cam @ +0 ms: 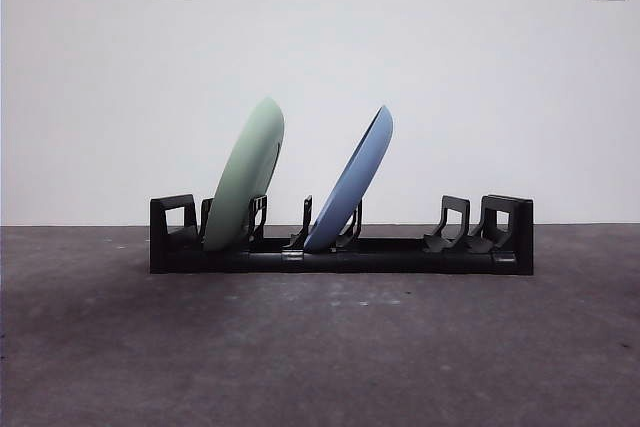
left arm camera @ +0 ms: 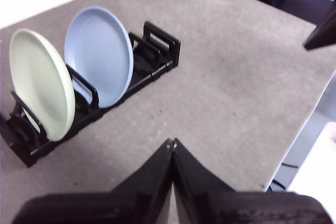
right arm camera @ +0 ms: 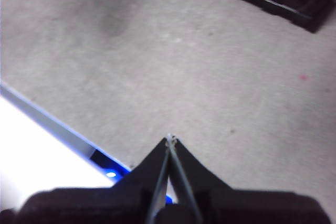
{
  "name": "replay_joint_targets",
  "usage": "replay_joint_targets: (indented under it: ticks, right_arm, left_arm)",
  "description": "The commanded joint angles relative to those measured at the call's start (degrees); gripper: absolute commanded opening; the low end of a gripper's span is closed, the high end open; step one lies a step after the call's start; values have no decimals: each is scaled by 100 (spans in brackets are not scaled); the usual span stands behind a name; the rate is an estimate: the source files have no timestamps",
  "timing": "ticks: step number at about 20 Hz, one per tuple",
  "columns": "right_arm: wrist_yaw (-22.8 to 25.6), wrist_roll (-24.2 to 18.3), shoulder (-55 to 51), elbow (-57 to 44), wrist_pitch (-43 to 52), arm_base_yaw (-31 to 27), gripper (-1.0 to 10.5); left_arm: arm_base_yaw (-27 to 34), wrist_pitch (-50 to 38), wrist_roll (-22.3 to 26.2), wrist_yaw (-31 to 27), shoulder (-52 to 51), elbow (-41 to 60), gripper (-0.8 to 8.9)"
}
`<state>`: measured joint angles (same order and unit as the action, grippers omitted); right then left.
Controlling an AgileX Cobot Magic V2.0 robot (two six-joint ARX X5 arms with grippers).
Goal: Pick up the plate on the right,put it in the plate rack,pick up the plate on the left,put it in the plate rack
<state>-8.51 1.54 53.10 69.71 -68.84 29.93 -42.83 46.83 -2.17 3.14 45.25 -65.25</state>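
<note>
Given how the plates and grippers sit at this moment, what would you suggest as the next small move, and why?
Probably none beyond keeping both arms parked. The green plate and the blue plate both lean in the plate rack, while the left gripper and the right gripper are shut, holding nothing.

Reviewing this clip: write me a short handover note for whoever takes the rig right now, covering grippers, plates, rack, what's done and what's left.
Left gripper: shut, empty, held above the table, away from the rack.
Right gripper: shut, empty, over bare table with one end of the rack at the edge of its view.
Plate rack: on the table, holding both plates.
Green plate: stands tilted in a slot near one end.
Blue plate: stands tilted in a slot near the middle, apart from the green one.
Done: both plates are racked.
Left: nothing visible; no plate lies on the table.
</note>
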Motion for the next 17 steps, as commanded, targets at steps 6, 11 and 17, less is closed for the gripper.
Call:
replay_joint_targets:
  ticks: [6, 11, 17]
  right_arm:
    - [573, 37, -2, -50, 46, 7, 2]
    - [691, 35, -2, -50, 52, 7, 2]
    - [708, 37, -2, -50, 55, 7, 2]
  left_arm:
    - [-11, 59, -20, -87, 39, 13, -3]
    - [-4, -35, 173, -205, 42, 13, -3]
    - [457, -671, 863, -1366, -57, 13, -3]
